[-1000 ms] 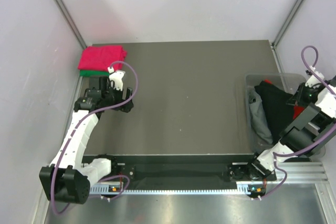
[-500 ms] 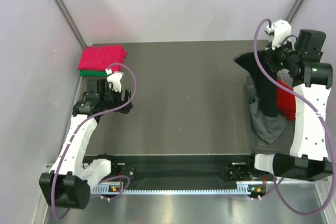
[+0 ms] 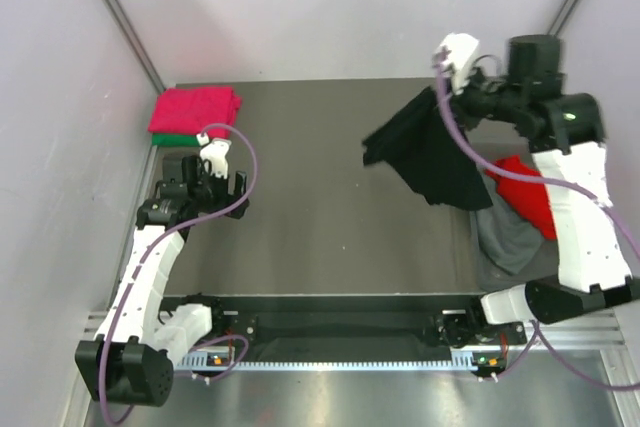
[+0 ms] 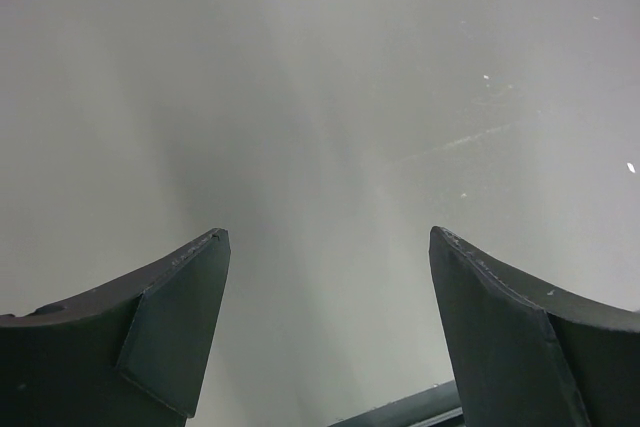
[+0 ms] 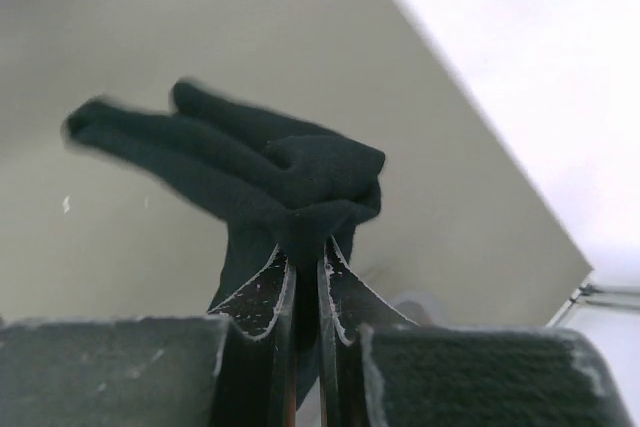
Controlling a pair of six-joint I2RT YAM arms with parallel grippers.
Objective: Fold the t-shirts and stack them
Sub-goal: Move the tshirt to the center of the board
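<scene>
**Right arm holds a black t-shirt in the air above the table; left arm holds nothing**

Seen from above, the right gripper is raised over the far right part of the dark table. Its jaws are pinched almost together on a bunched fold of the black t-shirt. The shirt hangs down and fans out to the left, clear of the tabletop. In the right wrist view, the dark cloth is squeezed between the two fingers, with loose folds spilling beyond them.

Below the hanging shirt, at the right edge of the table, a red t-shirt lies crumpled next to a grey t-shirt.

In the far left corner, a folded pink-red t-shirt sits on top of a folded green t-shirt.

The left gripper is near this stack, over bare table. Its jaws are spread wide with nothing between them.
</scene>
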